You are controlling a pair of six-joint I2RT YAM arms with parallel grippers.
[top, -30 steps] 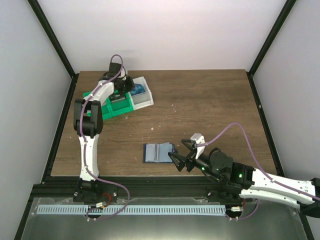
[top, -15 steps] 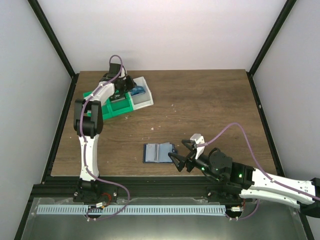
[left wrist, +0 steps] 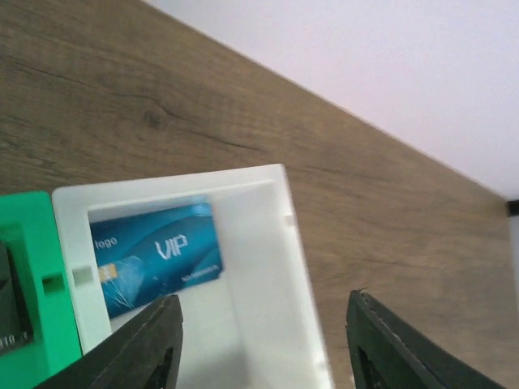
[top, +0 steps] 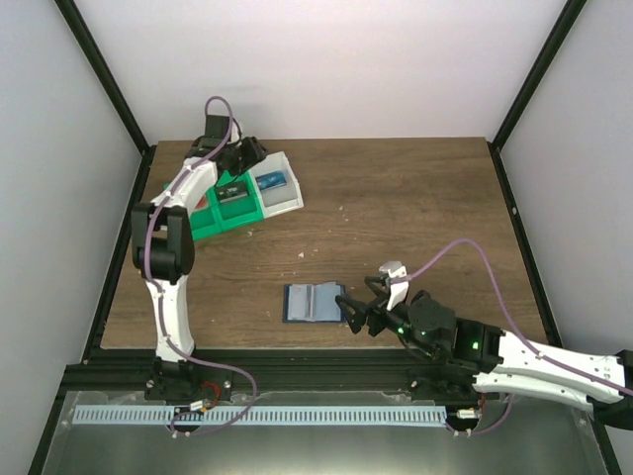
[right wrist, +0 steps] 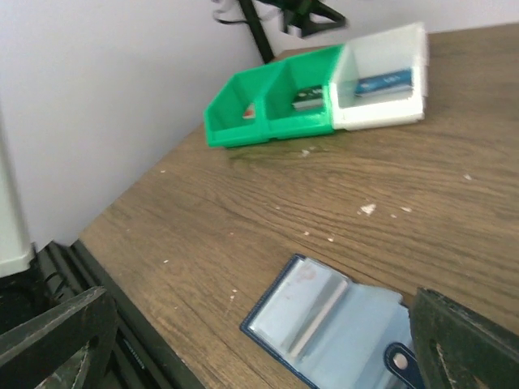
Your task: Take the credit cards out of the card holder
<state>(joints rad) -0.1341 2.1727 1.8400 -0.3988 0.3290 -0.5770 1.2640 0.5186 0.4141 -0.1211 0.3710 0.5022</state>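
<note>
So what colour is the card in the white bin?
The card is blue with white VIP lettering; left wrist view.

The top external camera looks down from above and behind the arm bases, far enough back to take in the whole worktop [top: 415, 208]. The left wrist camera hangs close over the tray [left wrist: 280, 219], facing down and towards the far wall between the fingers of the left tool [left wrist: 261, 344]. The right wrist camera sits low near the front edge behind the right tool [right wrist: 259, 324], facing the far left corner. All three views share the tray's white bin and its blue card [left wrist: 154, 255]. The card holder [right wrist: 340, 328] shows from above and in the low view. The dark shape at the low view's top edge is probably the left arm.
</note>
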